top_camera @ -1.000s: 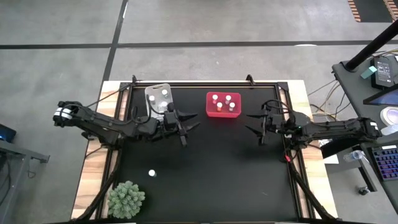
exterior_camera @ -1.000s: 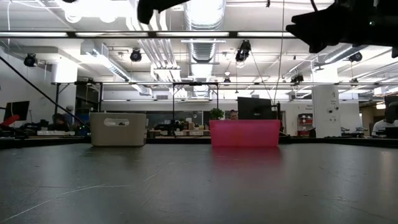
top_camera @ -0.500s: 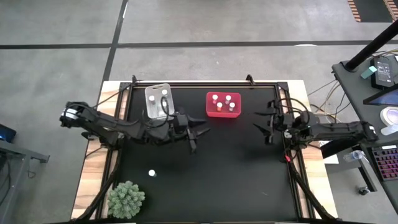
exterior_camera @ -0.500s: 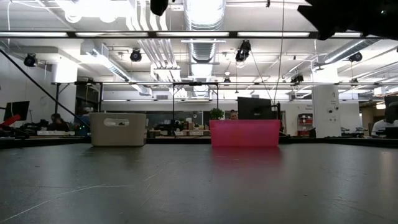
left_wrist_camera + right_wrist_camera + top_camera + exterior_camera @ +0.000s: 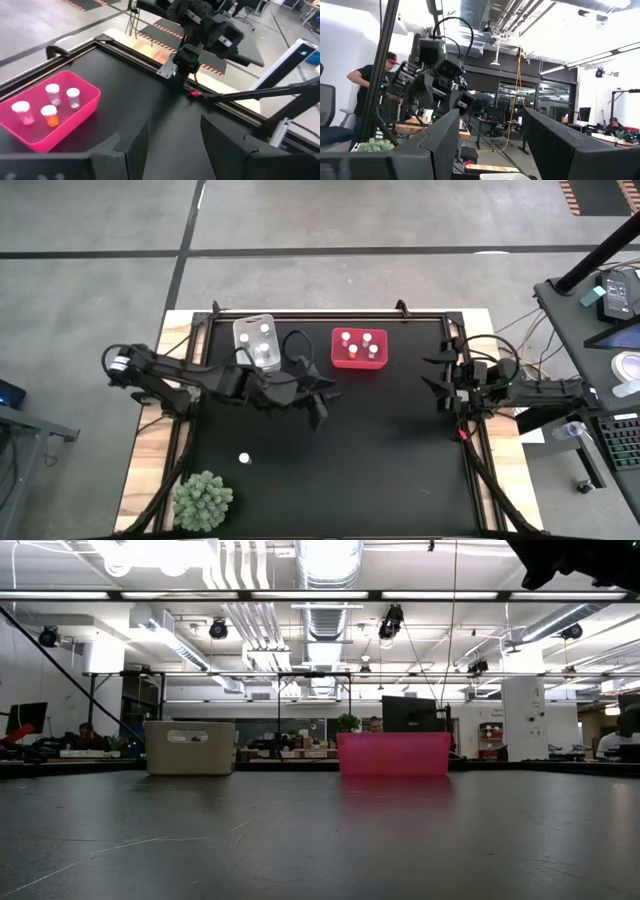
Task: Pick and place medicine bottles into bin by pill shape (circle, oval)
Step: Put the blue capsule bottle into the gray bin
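Over the black table point(image 5: 380, 470) from above, the left gripper point(image 5: 322, 400) hangs spread wide and empty near the table's middle, just in front of the gap between the two bins. Behind it sits the clear bin point(image 5: 254, 340) with white-capped bottles point(image 5: 264, 328) inside, and to its right the red bin point(image 5: 359, 348) holding four more capped bottles point(image 5: 346, 337). One lone bottle point(image 5: 243, 459) stands on the mat near the front left, not far from the green plant point(image 5: 204, 500) at the corner. The right gripper point(image 5: 437, 372) sits at the table's right edge, fingers parted, holding nothing.

At table height, the clear bin point(image 5: 190, 748) and the red bin point(image 5: 394, 754) stand side by side at the far end, well apart, with a dark piece of an arm point(image 5: 590, 558) showing at the top right corner.

From the left wrist, two dark fingers point(image 5: 222, 150) stand apart with bare mat between them; the red bin point(image 5: 30, 141) shows four bottles, one amber one point(image 5: 50, 114) among them, and the other arm point(image 5: 205, 37) waits across the table.

From the right wrist, its fingers point(image 5: 560, 145) are wide apart, the left arm point(image 5: 435, 65) is ahead, and a person point(image 5: 367, 85) stands in the room beyond.
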### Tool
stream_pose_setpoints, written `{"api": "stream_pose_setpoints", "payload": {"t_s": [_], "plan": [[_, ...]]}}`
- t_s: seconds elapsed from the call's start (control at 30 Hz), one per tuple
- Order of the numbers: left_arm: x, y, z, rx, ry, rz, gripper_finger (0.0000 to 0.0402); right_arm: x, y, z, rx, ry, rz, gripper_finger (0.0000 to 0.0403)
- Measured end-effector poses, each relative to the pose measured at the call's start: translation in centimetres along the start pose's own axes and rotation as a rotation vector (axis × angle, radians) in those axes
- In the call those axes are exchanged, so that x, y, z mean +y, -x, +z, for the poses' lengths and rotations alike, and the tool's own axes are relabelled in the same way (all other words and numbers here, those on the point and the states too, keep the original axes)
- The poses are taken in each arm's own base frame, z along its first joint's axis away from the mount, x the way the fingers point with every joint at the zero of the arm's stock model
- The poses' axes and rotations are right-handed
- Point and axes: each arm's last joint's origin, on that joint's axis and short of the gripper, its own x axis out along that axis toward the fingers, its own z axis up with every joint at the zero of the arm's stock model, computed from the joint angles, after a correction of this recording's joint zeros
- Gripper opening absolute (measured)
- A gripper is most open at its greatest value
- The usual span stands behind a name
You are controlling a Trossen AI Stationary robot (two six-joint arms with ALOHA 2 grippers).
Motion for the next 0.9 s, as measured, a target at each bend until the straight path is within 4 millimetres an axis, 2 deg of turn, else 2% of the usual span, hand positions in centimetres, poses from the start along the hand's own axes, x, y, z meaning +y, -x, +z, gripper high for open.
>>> {"api": "stream_pose_setpoints", "payload": {"t_s": [0.2,0.37,0.47,0.6,0.77,0.9], "plan": [[-1.2,-0.1,1.3,0.065,0.148,-0.057,0.0162,0.0,0.0,0.0,0.001,0.0,0.0,0.021],[-2.0,-0.7,0.2,0.174,0.395,-0.113,0.0162,0.0,0.0,0.0,0.001,0.005,-0.003,0.021],[-3.3,-1.0,-1.6,0.276,0.465,-0.142,0.0162,0.0,0.0,0.0,0.001,0.006,-0.003,0.021],[-4.3,-0.7,-4.8,0.479,0.508,-0.068,0.0162,0.0,0.0,0.0,0.001,0.004,-0.003,0.021],[-3.9,0.8,-8.5,0.779,0.542,0.166,0.0162,0.0,0.0,0.0,0.001,-0.006,-0.003,0.021],[-4.0,2.6,-10.3,0.873,0.519,0.322,0.0162,0.0,0.0,0.0,0.001,-0.005,-0.004,0.021]]}}
